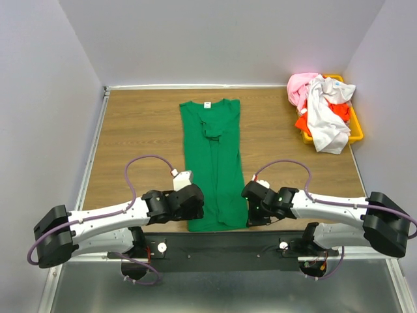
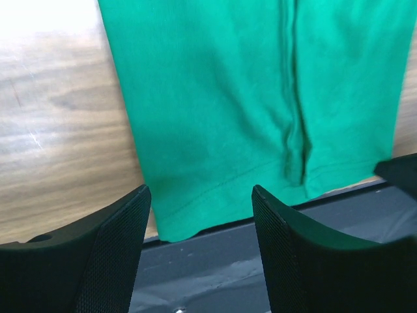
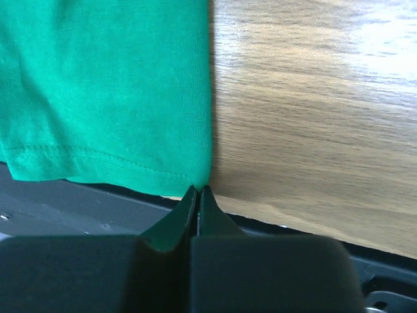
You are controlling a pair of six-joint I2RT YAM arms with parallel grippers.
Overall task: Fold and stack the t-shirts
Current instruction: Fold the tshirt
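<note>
The green t-shirt (image 1: 212, 163) lies flat in a long narrow strip down the middle of the table, with its white neck label at the far end and its hem at the near edge. My left gripper (image 1: 194, 205) is open and empty, just above the hem's left corner (image 2: 172, 225). Its fingers (image 2: 117, 248) stand wide apart. My right gripper (image 1: 250, 207) is shut, with its tips (image 3: 198, 189) pinched on the hem's right corner (image 3: 189, 166). Pink (image 1: 300, 85), white (image 1: 326, 117) and orange-red (image 1: 303, 122) t-shirts lie heaped at the far right.
The yellow-orange bin (image 1: 357, 129) holds the heap of shirts by the right wall. A black rail (image 1: 215, 241) runs along the table's near edge, under the shirt's hem. White walls close in the left, far and right sides.
</note>
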